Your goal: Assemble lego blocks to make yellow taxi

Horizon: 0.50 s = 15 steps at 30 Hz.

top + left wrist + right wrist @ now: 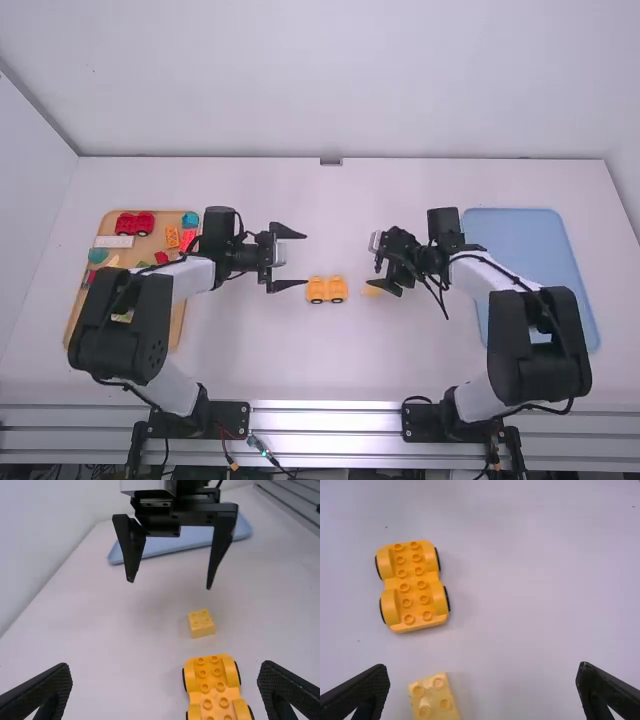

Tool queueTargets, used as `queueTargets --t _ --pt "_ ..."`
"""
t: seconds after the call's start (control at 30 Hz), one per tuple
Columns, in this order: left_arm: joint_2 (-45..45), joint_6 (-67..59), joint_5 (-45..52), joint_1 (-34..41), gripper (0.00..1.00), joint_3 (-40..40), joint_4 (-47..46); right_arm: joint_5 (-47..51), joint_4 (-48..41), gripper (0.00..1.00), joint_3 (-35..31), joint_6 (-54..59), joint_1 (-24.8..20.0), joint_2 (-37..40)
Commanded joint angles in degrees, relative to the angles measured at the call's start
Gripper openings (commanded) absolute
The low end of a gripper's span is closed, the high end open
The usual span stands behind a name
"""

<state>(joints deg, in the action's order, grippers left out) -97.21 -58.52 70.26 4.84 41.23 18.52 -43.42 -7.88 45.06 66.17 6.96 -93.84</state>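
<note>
A plain white wall (320, 80) behind a flat white table (320, 200) — ribbed silver metal rails (325, 420) along its near edge — soft light.

this looks like a robotics lab or test bench: a left arm (125, 320) and a right arm (540, 345) stand at the near edge of a plain white table (270, 365), with ribbed metal rails (320, 420) along that edge, wires (262, 449) just below the table, and bare white walls (330, 80) behind it.
</note>
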Motion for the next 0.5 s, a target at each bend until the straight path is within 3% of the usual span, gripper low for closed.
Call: queueTargets --t 0.0,0.23,0.47 --pt "-2.19 6.12 2.21 0.87 0.99 -0.37 2.12 -1.29 1.88 0.99 -2.40 -0.15 0.68 -0.17" --pt "-5.79 8.00 2.34 1.29 0.99 -0.37 5.22 -6.82 4.48 0.99 -5.42 6.34 -1.27 -2.58" --pt "-5.88 7.98 2.40 1.55 0.99 -0.37 4.72 -14.08 4.87 0.99 -3.80 9.11 -5.68 -10.71"
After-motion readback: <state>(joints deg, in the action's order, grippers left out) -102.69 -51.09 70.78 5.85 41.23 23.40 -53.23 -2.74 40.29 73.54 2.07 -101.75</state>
